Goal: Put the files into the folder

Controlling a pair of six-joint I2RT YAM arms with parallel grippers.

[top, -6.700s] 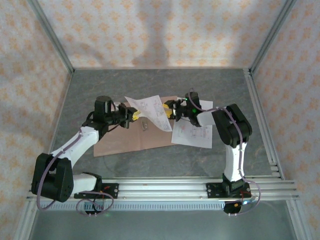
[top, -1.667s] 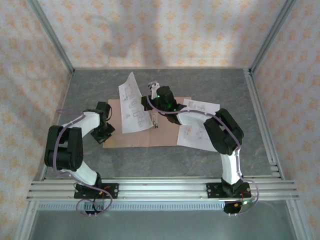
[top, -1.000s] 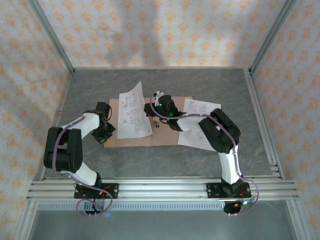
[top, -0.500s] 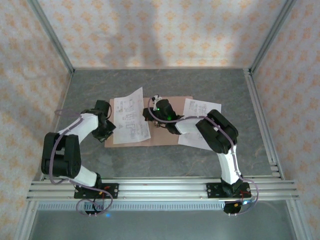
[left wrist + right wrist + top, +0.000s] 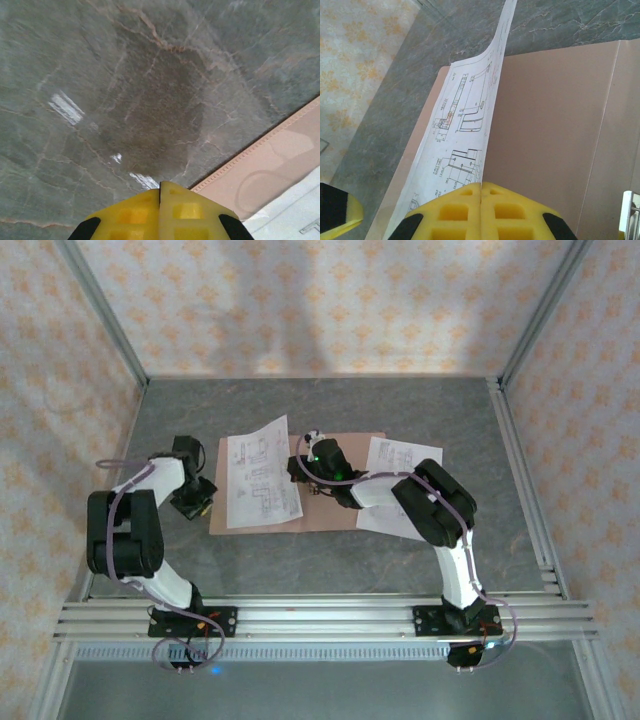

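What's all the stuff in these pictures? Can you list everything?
folder: one, pinkish-brown, open flat mid-table.
held sheet: one, white with black drawings, over the folder's left half, one edge pinched.
loose sheets: one or more, white, at the folder's right edge, partly under the right arm.
table: one, grey marbled.
walls: cream with orange pattern, around the table.
rails: silver, along the near edge.
left pincer: one, yellow, shut, over table left of the folder.
right pincer: one, yellow, shut on the held sheet.
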